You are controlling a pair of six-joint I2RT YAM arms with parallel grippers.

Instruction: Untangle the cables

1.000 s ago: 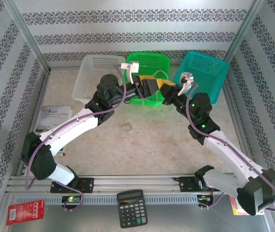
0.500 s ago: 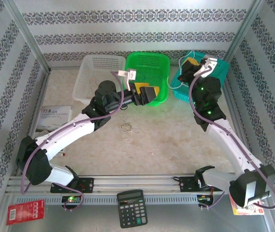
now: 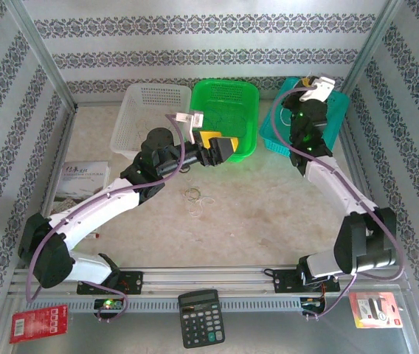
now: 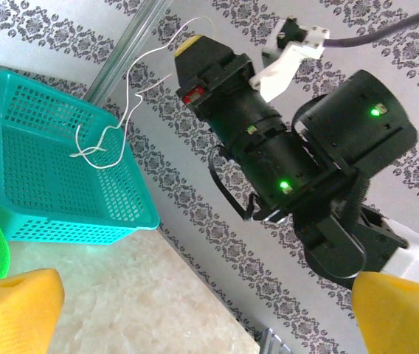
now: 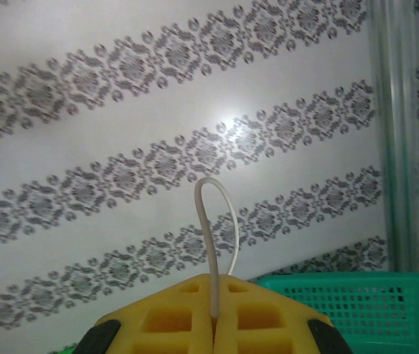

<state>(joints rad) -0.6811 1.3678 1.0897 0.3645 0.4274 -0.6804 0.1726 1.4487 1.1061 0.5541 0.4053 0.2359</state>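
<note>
We are carrying our right pincer (image 3: 309, 79) farther toward the far right corner of the surface than half a second ago. It is now hanging over the teal basket (image 3: 272, 136). Our left pincer (image 3: 226, 147) is drawing back a little from the green basket (image 3: 228, 99).

The right pincer is clenching a whitish cable (image 5: 209, 236) between its yellow pads, and a short loop is standing up out of them. In the left wrist view the rest of that strand is dangling in curls over the teal basket; we cannot tell whether it is touching it.

Our left pincer is hanging released, its fingertips (image 4: 14, 310) spread wide. The other cables (image 3: 197, 198) are lying in small loops near the middle of the surface, well apart from both pincers.
</note>
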